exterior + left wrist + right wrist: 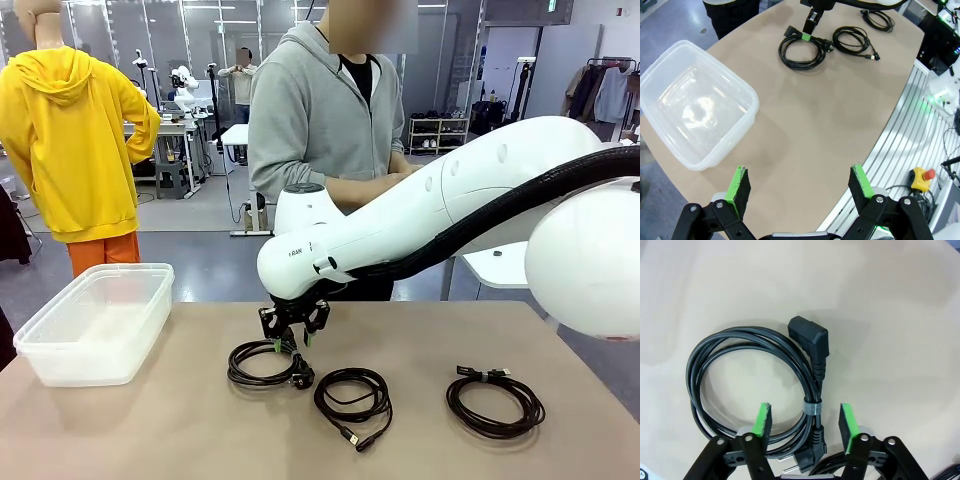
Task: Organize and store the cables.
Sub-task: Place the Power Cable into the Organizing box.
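Right tool [805,408] spread, straddling the tied cable [696,370] at its tie; left tool [798,170] spread, far from it.

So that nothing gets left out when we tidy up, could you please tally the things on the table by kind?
Coiled black cables: 3
Clear plastic container: 1
Total: 4
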Controlling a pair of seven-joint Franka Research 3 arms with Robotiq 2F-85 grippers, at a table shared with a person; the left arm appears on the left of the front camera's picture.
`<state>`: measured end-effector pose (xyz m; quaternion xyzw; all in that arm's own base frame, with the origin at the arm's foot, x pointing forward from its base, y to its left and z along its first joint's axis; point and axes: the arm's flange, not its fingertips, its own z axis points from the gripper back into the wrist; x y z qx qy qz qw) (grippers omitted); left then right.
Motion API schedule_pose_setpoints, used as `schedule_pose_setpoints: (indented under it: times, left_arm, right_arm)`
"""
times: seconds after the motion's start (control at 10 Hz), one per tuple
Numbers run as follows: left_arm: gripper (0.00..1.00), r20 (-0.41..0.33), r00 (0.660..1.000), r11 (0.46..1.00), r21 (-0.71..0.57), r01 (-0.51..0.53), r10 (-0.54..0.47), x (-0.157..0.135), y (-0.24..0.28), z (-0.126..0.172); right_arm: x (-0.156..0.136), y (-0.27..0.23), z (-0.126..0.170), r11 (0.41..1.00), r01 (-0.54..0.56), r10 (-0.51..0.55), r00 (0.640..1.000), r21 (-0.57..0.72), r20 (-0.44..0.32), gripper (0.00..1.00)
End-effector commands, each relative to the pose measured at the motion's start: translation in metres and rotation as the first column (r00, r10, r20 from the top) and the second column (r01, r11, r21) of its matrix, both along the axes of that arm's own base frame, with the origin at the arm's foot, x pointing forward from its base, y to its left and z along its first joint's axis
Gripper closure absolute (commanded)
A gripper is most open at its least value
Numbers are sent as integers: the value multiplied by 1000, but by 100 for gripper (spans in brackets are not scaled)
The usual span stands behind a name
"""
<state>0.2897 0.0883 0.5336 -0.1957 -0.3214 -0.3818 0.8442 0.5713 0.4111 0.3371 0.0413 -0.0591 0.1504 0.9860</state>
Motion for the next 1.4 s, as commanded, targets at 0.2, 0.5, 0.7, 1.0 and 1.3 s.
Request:
schedule_pose_setpoints:
  times: [0.2,0.5,0.7,1.0,1.3]
  left_arm:
    - [0,8,1000,1000,-10,19,-19,0,1,0]
    - [0,8,1000,1000,-10,19,-19,0,1,0]
    - [0,8,1000,1000,-10,19,-19,0,1,0]
    - [0,8,1000,1000,-10,19,-19,0,1,0]
    - [0,8,1000,1000,-10,19,-19,0,1,0]
  right_arm:
    - [0,-9,10,1000,4,-4,1000,7,17,0]
    - [-1,-34,43,993,-121,120,991,10,58,0]
    - [-2,-95,105,980,-178,168,979,83,116,0]
    - [-10,-180,154,958,-229,209,969,170,130,0]
    - [-28,-299,164,933,-316,286,941,170,181,0]
